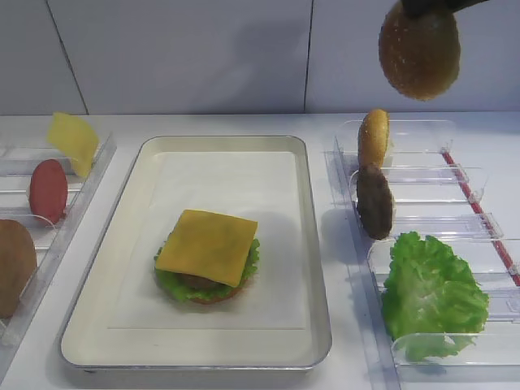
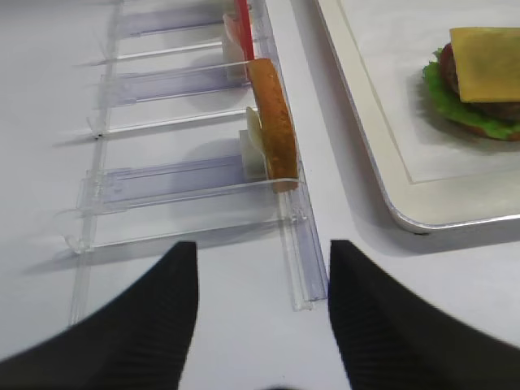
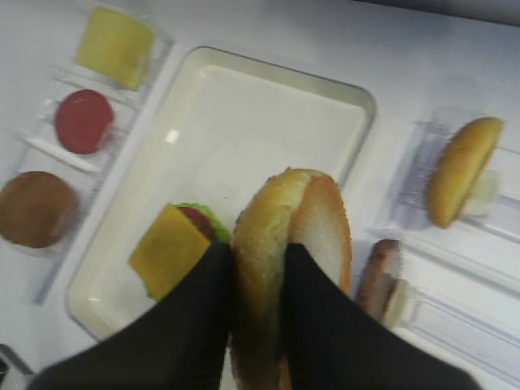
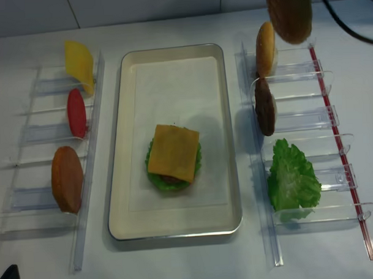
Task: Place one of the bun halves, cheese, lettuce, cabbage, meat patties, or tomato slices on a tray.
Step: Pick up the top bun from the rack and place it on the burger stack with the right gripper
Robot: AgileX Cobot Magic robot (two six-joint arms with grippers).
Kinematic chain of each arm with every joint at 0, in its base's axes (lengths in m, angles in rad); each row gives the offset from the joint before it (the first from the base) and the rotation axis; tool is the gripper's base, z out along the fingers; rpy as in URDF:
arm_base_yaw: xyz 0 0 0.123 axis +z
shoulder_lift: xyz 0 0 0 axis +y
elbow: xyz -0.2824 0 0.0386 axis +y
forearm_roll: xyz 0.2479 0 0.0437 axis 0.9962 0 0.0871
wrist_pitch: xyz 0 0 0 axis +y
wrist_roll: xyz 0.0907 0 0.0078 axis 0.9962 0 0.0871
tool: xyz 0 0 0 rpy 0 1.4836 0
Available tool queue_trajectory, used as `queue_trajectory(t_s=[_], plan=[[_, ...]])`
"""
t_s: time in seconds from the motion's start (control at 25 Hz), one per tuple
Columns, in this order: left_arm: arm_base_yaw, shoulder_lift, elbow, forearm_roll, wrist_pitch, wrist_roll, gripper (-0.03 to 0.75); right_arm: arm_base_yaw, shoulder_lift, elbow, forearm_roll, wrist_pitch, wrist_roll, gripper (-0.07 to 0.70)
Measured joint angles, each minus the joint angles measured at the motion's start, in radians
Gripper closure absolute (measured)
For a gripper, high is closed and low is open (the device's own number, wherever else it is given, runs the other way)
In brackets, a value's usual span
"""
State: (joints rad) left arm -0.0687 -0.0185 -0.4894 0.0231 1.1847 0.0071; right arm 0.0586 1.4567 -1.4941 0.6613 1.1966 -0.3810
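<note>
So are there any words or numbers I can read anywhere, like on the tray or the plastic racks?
None: no words, numbers, brands or signs show in any view.
The tray and its white paper liner are blank.
The clear plastic racks carry only a plain red strip, with no print readable on it.
The bun half in the right claw has only sesame seeds.

White table (image 1: 203, 126) bearing tray (image 1: 314, 268), clear racks (image 1: 422, 183).

Black ribbed gripper fingers (image 2: 154, 317)
</note>
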Motion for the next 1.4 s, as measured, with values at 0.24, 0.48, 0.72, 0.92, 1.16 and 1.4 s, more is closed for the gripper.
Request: queue_trajectory(t_s=[0.24, 0.48, 0.72, 0.92, 1.16, 1.4], plan=[[0.000, 0.000, 0.000, 0.000, 0.000, 0.000, 0.356, -0.038, -0.050, 0.246, 0.338, 0.011, -0.223, 0.447], [0.000, 0.000, 0.000, 0.000, 0.000, 0.000, 0.356, -0.040, -0.050, 0.423, 0.619, 0.020, -0.408, 0.447], [0.000, 0.000, 0.000, 0.000, 0.000, 0.000, 0.356, -0.033, 0.017, 0.455, 0.718, 0.005, -0.456, 0.447], [0.000, 0.000, 0.000, 0.000, 0.000, 0.000, 0.356, 0.034, 0.092, 0.461, 0.797, -0.005, -0.477, 0.447], [0.000, 0.000, 0.000, 0.000, 0.000, 0.000, 0.356, 0.142, 0.208, 0.461, 0.885, -0.011, -0.527, 0.447], [0.000, 0.000, 0.000, 0.000, 0.000, 0.000, 0.356, 0.226, 0.320, 0.461, 0.964, -0.026, -0.535, 0.447]])
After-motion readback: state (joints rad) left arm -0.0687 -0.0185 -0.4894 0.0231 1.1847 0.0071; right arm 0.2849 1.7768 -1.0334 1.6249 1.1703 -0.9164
